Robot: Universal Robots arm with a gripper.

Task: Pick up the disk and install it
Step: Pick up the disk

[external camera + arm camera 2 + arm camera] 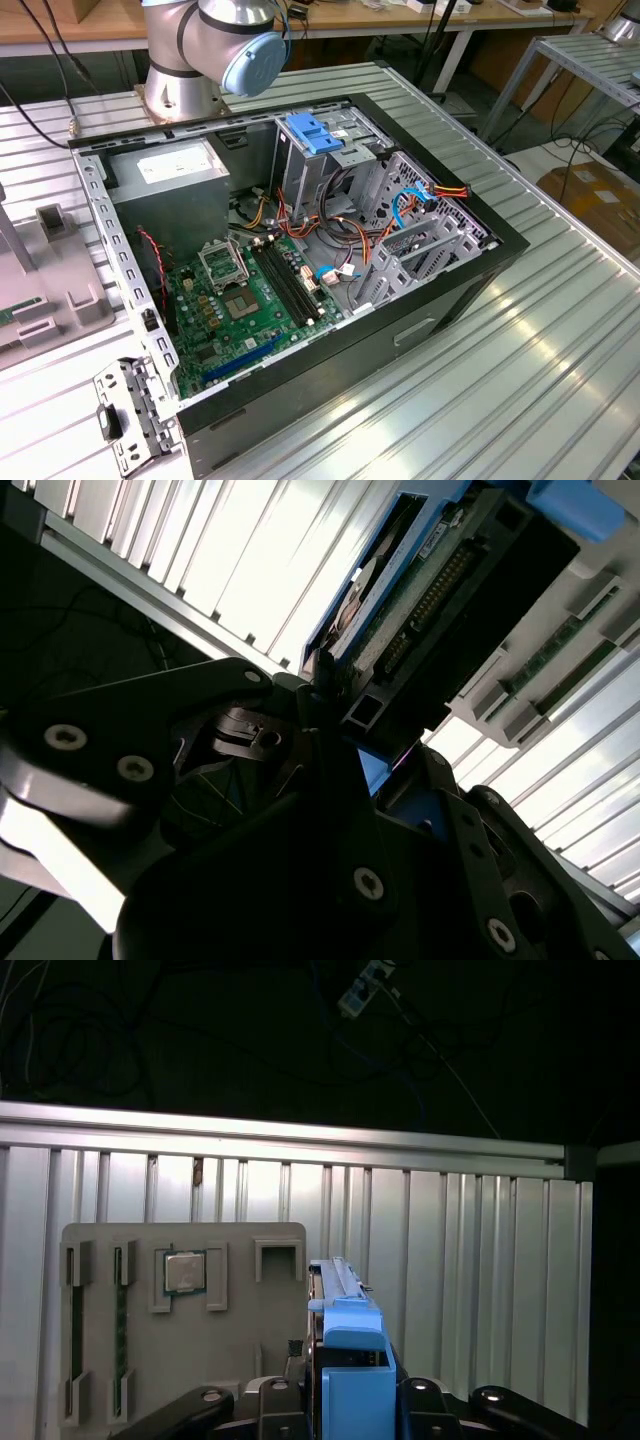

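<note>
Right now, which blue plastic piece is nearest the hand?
The blue rail on the disk, right at the hand. The other, a blue bracket, sits atop the drive cage.

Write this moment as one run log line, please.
held: grey-metal rectangular disk with blue plastic rails | jaws: closed on it | near: grey plastic tray | installed: not yet

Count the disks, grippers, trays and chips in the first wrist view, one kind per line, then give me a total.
disk: 1
gripper: 1
tray: 1
chip: 1
Total: 4
</note>
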